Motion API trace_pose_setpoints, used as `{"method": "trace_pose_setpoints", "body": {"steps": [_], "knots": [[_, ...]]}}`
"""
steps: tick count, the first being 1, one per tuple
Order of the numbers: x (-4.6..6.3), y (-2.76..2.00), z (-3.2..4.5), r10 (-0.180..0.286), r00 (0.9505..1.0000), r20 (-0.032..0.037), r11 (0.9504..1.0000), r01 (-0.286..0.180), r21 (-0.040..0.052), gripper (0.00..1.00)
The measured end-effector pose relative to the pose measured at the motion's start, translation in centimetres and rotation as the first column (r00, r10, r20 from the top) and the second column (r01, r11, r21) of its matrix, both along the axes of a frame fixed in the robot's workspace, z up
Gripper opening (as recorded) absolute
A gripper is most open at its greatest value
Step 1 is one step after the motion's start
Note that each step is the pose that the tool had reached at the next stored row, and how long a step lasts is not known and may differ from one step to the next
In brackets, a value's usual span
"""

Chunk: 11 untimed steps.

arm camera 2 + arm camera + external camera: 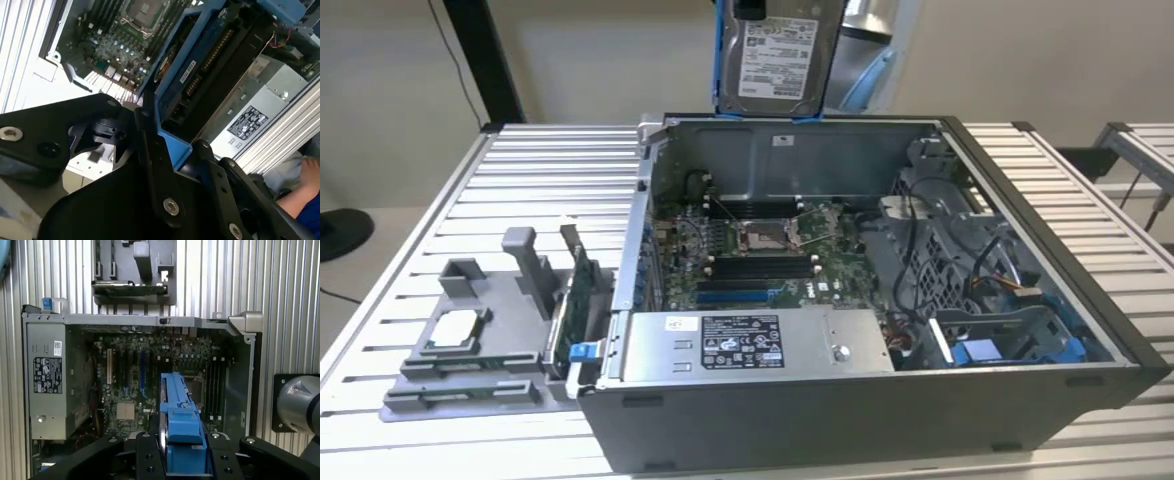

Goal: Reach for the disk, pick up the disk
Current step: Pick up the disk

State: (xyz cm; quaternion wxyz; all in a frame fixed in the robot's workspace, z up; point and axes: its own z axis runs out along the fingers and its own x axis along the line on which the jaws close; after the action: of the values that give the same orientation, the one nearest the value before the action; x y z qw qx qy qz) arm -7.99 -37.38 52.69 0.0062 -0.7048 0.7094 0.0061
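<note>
Open computer case (881, 400) sits on the slatted worktop (440, 210). The disk (774, 60) hangs upright above the case's far wall, clear of it, clamped in the gripper (182, 460), jaws shut on its blue carrier in both wrist views. Exterior view shows the label face; wrist views show edges. A grey fixture (467, 340) with a chip (454, 328) lies beside the case.

Hanging clear in open air: blue-framed silver hard drive (778, 55). Directly below the gripper (182, 460), open grey metal computer case (1067, 330), crowded with green motherboard (767, 250), cables, grey power supply box (761, 345).
</note>
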Motion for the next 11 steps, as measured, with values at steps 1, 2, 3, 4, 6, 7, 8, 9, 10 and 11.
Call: {"method": "trace_pose_setpoints", "body": {"steps": [1, 2, 3, 4, 6, 7, 8, 9, 10, 11], "knots": [[0.5, 0.00, 0.00, 0.000, 1.0000, -0.0006, 1.0000, 0.000, 0.0000, 0.00], [0.9, 0.00, 0.00, 0.000, 1.0000, -0.0011, 1.0000, 0.000, 0.0000, 0.00], [1.4, 0.00, 0.00, 0.000, 1.0000, -0.0017, 1.0000, 0.000, 0.0000, 0.00], [1.8, 0.00, 0.00, 0.000, 1.0000, -0.0022, 1.0000, 0.000, 0.0000, 0.00], [2.7, 0.00, 0.00, 0.000, 1.0000, -0.0031, 1.0000, 0.000, 0.0001, 0.00], [3.1, 0.00, 0.00, 0.000, 1.0000, -0.0035, 1.0000, 0.000, 0.0001, 0.00], [3.6, -0.01, 0.00, 0.000, 1.0000, -0.0040, 1.0000, 0.000, 0.0000, 0.00], [4.0, -0.01, 0.00, 0.000, 1.0000, -0.0045, 1.0000, 0.000, 0.0000, 0.00], [4.4, -0.01, 0.00, 0.000, 1.0000, -0.0049, 1.0000, 0.000, 0.0000, 0.00], [4.9, -0.03, 0.00, 0.000, 1.0000, -0.0054, 1.0000, 0.000, 0.0000, 0.00]]}}
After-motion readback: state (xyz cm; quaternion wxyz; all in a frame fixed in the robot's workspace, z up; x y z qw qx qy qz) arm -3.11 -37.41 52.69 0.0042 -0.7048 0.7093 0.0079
